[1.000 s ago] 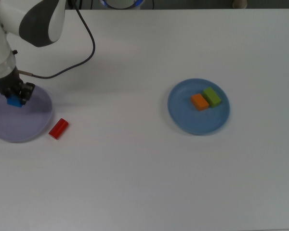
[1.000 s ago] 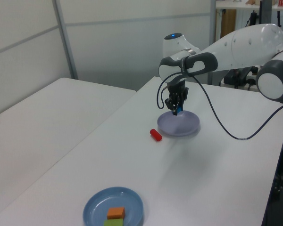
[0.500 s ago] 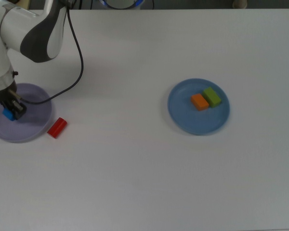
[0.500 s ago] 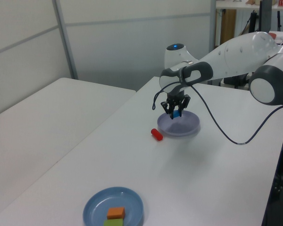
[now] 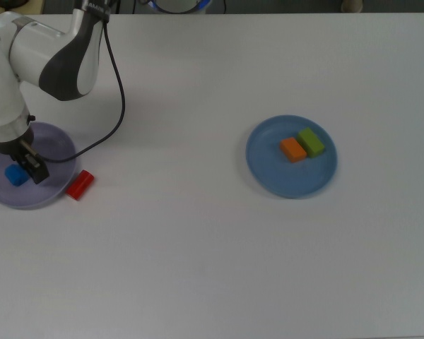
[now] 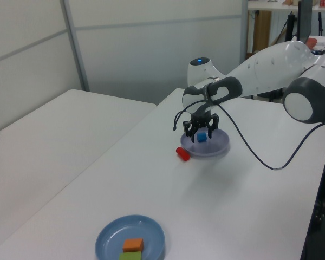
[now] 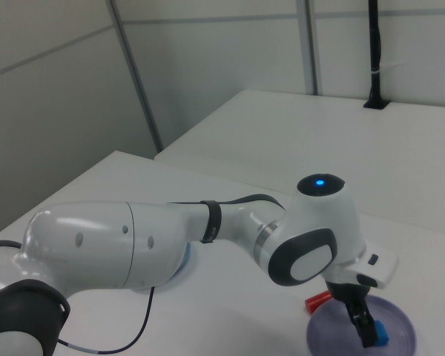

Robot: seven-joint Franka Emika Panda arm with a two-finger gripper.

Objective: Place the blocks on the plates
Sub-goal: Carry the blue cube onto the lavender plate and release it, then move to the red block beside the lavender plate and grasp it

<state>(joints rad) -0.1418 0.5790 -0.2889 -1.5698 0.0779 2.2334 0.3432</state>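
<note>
Lavender plate [image 5: 53,145], left edge of the top view: blue cube [image 5: 15,174] lying flat on it, small, solid blue. Gripper [image 6: 200,132] low over it, fingers spread, cube loose beside them. Red block [image 5: 80,184] on the table [image 5: 198,268], touching the lavender plate's rim on the top view's right. Blue plate [image 5: 290,185], right of centre: orange block [image 5: 292,149] and green block [image 5: 311,142] side by side, touching.

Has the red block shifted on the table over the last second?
Yes. In the top view the red block has slid toward the top view's left and now touches the rim of the lavender plate; a second ago a small gap separated them.
</note>
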